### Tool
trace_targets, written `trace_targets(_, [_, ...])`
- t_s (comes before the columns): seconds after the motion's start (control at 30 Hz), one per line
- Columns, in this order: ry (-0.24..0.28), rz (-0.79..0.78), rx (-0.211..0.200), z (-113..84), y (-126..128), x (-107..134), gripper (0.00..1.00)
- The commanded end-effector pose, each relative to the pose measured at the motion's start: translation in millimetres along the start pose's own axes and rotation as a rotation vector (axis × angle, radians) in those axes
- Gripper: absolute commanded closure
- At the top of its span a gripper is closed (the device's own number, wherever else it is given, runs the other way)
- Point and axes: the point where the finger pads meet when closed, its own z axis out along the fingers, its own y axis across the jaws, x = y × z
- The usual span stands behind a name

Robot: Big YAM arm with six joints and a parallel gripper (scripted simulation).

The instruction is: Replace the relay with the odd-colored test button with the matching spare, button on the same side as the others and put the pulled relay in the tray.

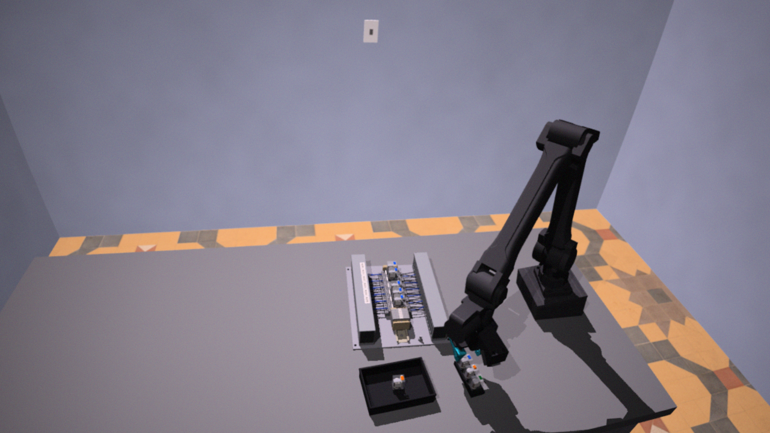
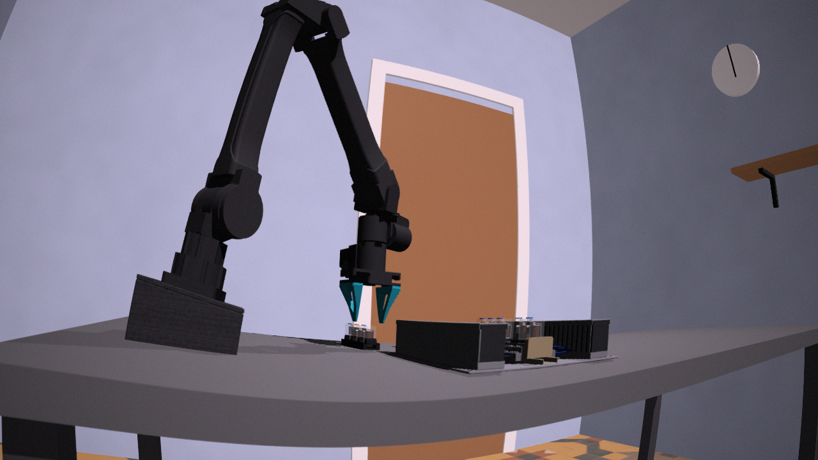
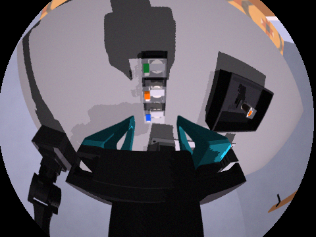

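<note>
Blue-btn relay [image 1: 467, 361] [image 3: 155, 116] below end effector [image 1: 467, 352] [image 2: 369, 322] [image 3: 155, 119].

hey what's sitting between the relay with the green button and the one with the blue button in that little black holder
A clear-cased relay with an orange button; the wrist view shows it best.

Claw [image 1: 467, 352] [image 2: 369, 321] [image 3: 155, 119] downward, fingers apart.

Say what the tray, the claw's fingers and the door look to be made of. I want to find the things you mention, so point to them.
Tray [image 1: 364, 391] [image 3: 214, 108]: probably matte black plastic, with thin, plain walls.
Fingers [image 2: 388, 297]: teal, perhaps plastic or painted metal; bright highlights suggest a slight sheen.
Door [image 2: 448, 200]: flat brown, maybe painted wood; no grain shows.
</note>
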Motion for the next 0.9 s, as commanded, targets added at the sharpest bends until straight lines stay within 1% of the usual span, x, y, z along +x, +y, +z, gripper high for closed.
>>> trace_targets(0.0, [-0.016, 0.005, 0.022, -10.3, -11, 0, 0.41])
trace_targets(0.3, [-0.009, 0.003, 0.009, 5.8, -6, 2, 0.41])
trace_targets(0.5, [-0.013, 0.004, 0.015, 9.1, -9, 0, 0.41])
trace_targets(0.87, [-0.01, 0.003, 0.01, 24.9, -6, 2, 0.41])
